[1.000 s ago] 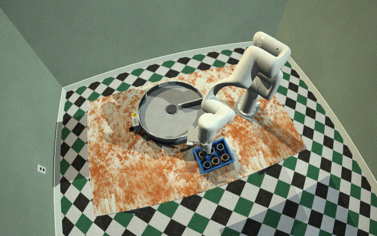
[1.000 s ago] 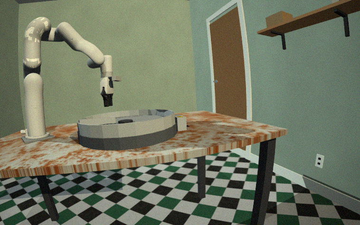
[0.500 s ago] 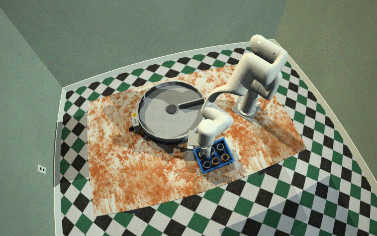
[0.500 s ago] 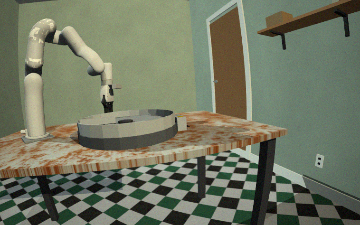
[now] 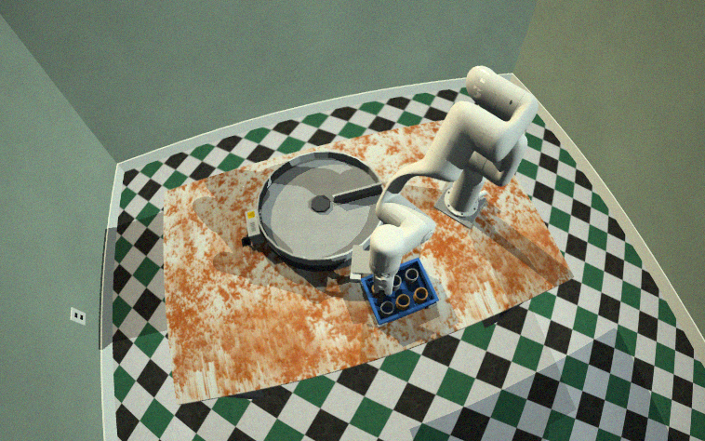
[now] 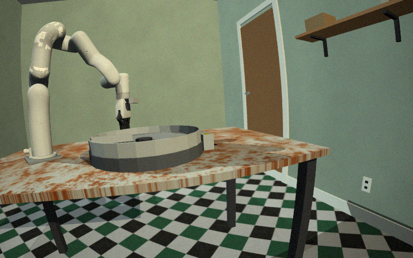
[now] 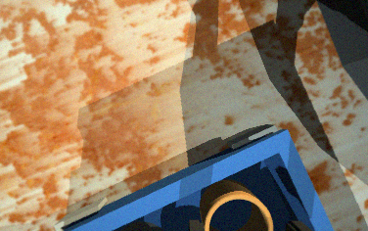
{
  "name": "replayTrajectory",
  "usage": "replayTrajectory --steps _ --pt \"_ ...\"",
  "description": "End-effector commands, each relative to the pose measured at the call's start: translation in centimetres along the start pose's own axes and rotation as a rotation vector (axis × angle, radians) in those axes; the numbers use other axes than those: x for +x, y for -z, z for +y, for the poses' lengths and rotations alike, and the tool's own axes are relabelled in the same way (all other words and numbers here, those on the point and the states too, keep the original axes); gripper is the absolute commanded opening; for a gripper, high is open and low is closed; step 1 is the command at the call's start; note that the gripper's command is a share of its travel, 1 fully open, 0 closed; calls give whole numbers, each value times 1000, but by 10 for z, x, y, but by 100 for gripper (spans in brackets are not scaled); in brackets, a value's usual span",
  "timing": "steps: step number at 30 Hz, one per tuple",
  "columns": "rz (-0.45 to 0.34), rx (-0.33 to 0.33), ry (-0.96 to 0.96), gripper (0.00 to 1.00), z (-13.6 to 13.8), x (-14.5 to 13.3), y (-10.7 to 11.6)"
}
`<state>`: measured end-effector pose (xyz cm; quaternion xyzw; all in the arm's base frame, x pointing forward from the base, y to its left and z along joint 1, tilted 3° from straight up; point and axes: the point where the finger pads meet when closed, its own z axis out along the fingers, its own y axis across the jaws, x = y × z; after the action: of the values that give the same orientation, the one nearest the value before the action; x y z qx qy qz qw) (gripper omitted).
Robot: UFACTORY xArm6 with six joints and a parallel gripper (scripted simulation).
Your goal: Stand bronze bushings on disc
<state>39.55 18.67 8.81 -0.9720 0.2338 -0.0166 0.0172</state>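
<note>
A blue crate (image 5: pixel 408 313) (image 7: pixel 196 178) stands on the table in front of the turntable. Two bronze bushings (image 5: pixel 403 300) (image 5: pixel 420 294) stand upright in its front cells, with steel bushings (image 5: pixel 386 307) (image 5: pixel 411 274) beside them. Another bronze bushing (image 7: pixel 238 194) shows in the wrist view, upright in a corner cell right under the camera. My gripper (image 5: pixel 382 288) (image 6: pixel 123 124) is half open and empty, low over the crate's left side. The turntable's grey disc (image 5: pixel 301 223) (image 6: pixel 143 139) and dark hub (image 5: pixel 320 203) carry no bushing. In the exterior view the turntable hides the crate.
The turntable has a raised rim (image 6: pixel 143 148) and a dark bar (image 5: pixel 357 193) from hub to rim. A small box with a yellow mark (image 5: pixel 250 220) (image 6: pixel 207 140) sits on its side. The arm's base (image 5: pixel 459 207) stands behind the crate.
</note>
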Motion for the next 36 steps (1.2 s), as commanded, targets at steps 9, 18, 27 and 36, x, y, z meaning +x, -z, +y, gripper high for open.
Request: replayTrajectory --steps 9,18,27,36 --pt "2 3 0 48 -1 1 -6" --pt "2 3 0 48 -1 1 -6" --pt "2 3 0 48 -1 1 -11" --pt "2 3 0 48 -1 1 -26"
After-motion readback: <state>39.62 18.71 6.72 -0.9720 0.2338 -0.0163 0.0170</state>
